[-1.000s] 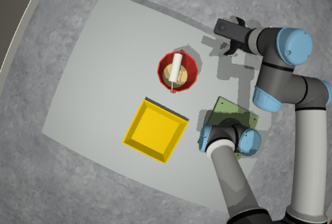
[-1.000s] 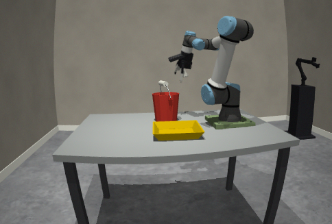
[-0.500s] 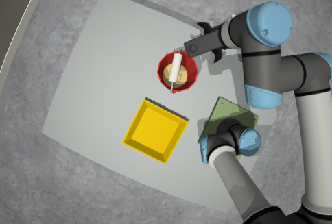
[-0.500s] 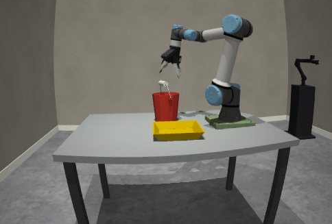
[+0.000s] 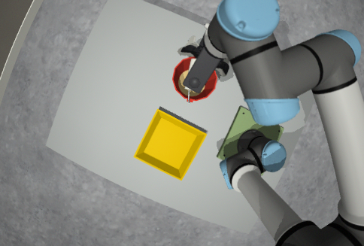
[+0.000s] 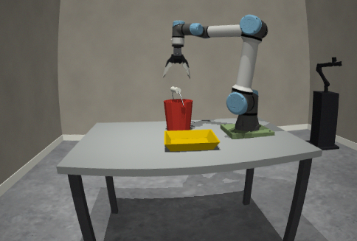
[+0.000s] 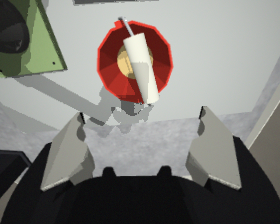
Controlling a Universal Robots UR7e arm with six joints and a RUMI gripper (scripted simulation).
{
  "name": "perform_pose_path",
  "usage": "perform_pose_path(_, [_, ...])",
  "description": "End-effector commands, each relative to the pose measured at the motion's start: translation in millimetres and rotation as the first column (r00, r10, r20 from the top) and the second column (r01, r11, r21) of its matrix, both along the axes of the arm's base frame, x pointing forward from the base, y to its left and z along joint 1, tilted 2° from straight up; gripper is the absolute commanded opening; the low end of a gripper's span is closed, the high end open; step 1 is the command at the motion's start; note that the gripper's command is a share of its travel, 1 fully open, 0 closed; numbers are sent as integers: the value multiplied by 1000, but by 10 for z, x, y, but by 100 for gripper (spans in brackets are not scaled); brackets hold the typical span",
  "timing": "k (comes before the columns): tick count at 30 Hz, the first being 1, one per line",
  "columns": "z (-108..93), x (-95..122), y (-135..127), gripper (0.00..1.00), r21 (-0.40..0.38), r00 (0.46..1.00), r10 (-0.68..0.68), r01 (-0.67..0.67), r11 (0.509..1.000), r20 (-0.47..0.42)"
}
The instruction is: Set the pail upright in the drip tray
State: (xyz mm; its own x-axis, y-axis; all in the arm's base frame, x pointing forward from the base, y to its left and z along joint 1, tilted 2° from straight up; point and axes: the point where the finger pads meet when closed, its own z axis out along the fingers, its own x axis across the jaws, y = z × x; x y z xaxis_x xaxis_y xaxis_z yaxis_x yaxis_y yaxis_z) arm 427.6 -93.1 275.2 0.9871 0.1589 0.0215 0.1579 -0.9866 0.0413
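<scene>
One rigid red pail (image 6: 178,114) stands upright beside the yellow drip tray (image 6: 192,140); likely light, best taken by its raised white handle grip (image 6: 175,89), under the wide-open, empty gripper (image 6: 177,74)

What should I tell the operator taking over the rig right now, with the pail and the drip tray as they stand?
Gripper: open, holding nothing, hanging directly above the pail, well clear of its handle.
Pail: red, upright on the table, just behind the drip tray; its white handle grip stands up over the opening.
Drip tray: yellow, nothing in it, on the table in front of the pail.
Done: gripper lined up over the pail.
Left: descend, close on the handle grip, lift, carry over the tray, lower until the whole base sits on the tray floor, then release.
</scene>
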Motion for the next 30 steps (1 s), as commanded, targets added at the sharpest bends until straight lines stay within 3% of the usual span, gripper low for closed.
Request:
perform_pose_path(1, [67, 36, 230, 100, 18, 985, 163, -163, 987, -47])
perform_pose_path(10, [97, 41, 334, 100, 26, 970, 235, -234, 972, -63])
perform_pose_path(30, [98, 41, 338, 100, 27, 969, 238, -236, 971, -63])
